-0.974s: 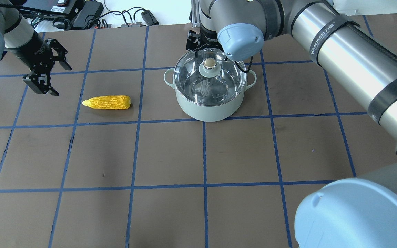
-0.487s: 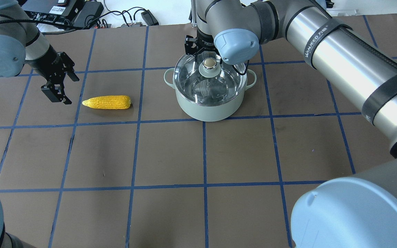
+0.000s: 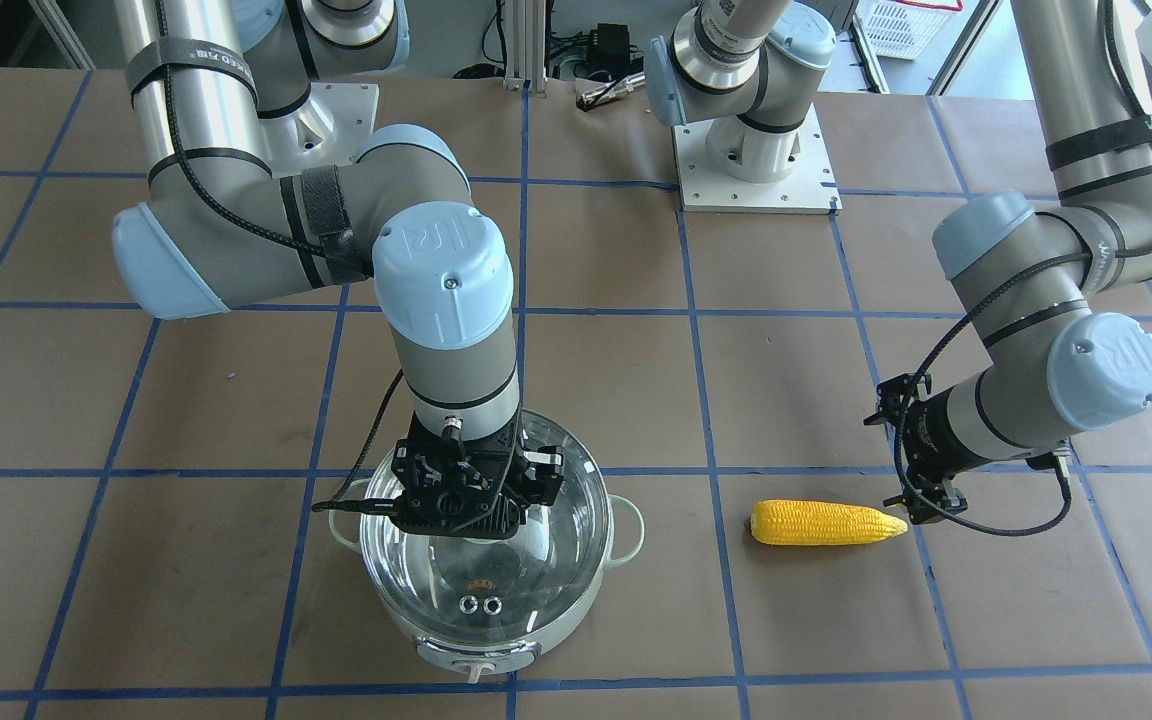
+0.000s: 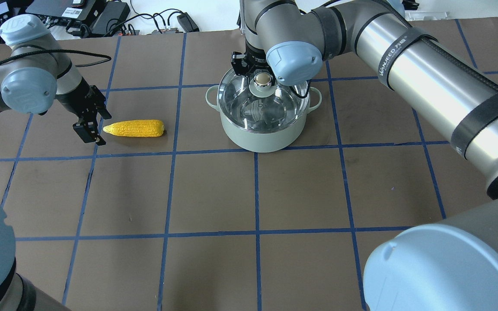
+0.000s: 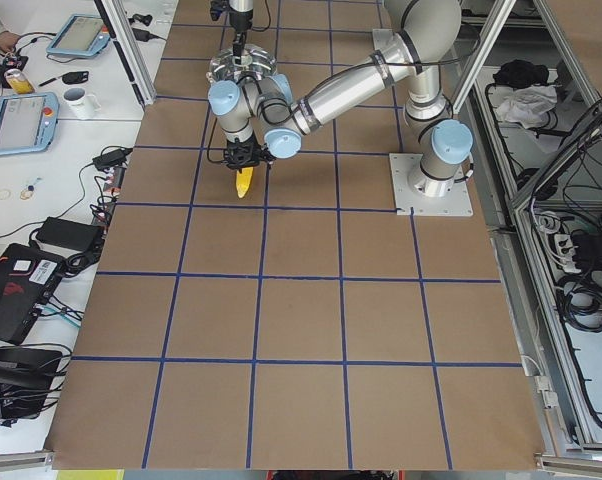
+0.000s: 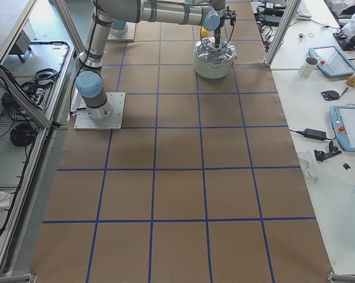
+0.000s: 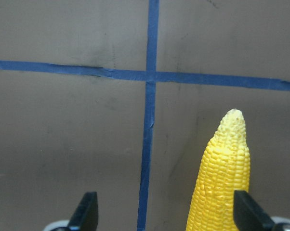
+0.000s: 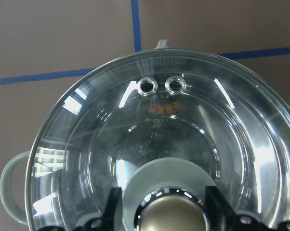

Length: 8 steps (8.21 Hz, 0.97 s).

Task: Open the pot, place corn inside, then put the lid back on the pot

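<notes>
The mint-green pot (image 4: 263, 134) stands at the table's far middle with the glass lid (image 4: 270, 108) on it. My right gripper (image 8: 164, 211) is open, one finger on each side of the lid's beige knob (image 8: 173, 219); from the front it (image 3: 466, 500) hides the knob. The yellow corn (image 4: 134, 128) lies flat to the pot's left, its pointed end away from the pot. My left gripper (image 4: 92, 125) is open at that pointed tip. In the left wrist view the corn (image 7: 224, 183) lies between the fingers (image 7: 85, 214), close to the right one.
Cables and power bricks (image 4: 102, 17) lie past the table's far edge. The arm base plates (image 3: 756, 170) sit at the robot's side. Blue tape lines (image 4: 255, 194) grid the brown table.
My left gripper has moved down toward the corn's pointed tip. My right gripper has shifted slightly over the lid knob. Pot, lid and corn have not moved.
</notes>
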Motion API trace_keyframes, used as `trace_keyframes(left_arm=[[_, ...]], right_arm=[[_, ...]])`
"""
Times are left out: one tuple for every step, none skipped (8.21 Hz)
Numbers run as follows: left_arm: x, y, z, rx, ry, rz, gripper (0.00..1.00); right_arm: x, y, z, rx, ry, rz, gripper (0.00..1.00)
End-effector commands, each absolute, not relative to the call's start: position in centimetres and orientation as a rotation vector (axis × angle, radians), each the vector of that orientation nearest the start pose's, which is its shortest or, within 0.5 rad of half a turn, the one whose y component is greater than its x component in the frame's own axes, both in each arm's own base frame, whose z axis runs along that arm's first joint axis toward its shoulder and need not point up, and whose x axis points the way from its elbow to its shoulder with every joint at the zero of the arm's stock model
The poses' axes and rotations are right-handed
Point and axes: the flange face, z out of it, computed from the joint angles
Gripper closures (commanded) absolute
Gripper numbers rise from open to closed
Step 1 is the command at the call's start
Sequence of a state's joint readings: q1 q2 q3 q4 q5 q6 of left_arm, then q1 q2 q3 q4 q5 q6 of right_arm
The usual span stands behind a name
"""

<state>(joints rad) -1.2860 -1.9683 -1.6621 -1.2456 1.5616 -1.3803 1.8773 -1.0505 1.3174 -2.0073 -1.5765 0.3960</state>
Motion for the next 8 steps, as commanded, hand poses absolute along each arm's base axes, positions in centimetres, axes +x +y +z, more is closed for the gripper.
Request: trace_keyframes(left_arm=[[1.7,-61.1,24.0,-2.283,2.017,0.224,0.00],[1.1,-62.1,23.5,-2.318,2.035,0.161,0.00],[0.7,-62.6,23.1,-2.301,2.077,0.132,0.00],[0.6,-62.7,22.9,-2.270,2.106,0.131,0.00],[0.6,-62.7,22.9,-2.218,2.165,0.127,0.00],[0.7,-63.3,22.8,-2.228,2.193,0.077,0.00],[-0.6,-63.6,21.7,-2.210,2.208,0.086,0.00],[-1.9,-63.5,21.3,-2.186,2.231,0.095,0.00]], right_arm=[[33.8,-63.2,34.7,0.088,3.092,-0.256,0.64],[33.8,-63.1,34.8,0.085,3.093,-0.254,0.70],[33.8,-63.2,35.2,0.085,3.089,-0.265,0.72],[33.8,-63.2,36.3,0.087,3.087,-0.293,0.72],[33.3,-62.4,38.9,0.074,3.089,-0.347,0.72],[32.7,-60.7,42.0,0.055,3.093,-0.341,0.72],[31.4,-59.1,44.8,0.024,3.086,-0.366,0.72],[29.7,-57.3,47.0,0.040,3.103,-0.298,0.72]])
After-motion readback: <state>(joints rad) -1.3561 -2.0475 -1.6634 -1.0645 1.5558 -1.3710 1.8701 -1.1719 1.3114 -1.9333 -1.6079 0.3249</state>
